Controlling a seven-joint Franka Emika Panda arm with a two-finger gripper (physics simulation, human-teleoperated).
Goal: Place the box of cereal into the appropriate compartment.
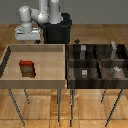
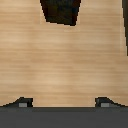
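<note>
Wood-plank flooring underlies two adjoining desks on thin metal legs. Light-wood tray (image 1: pixel 10 56), on the exterior view's left, holds the box of cereal (image 1: pixel 27 68), standing upright near the tray's middle, untouched. Dark-brown four-cell bin (image 1: pixel 69 64) sits just beside the tray on the exterior view's right; the tall pale grey block (image 1: pixel 114 50) marks its far cell. Claw (image 1: pixel 26 33) hangs above the tray, well apart from the box; wrist view shows both fingertips (image 2: pixel 24 103) spread wide, holding nothing.
</note>
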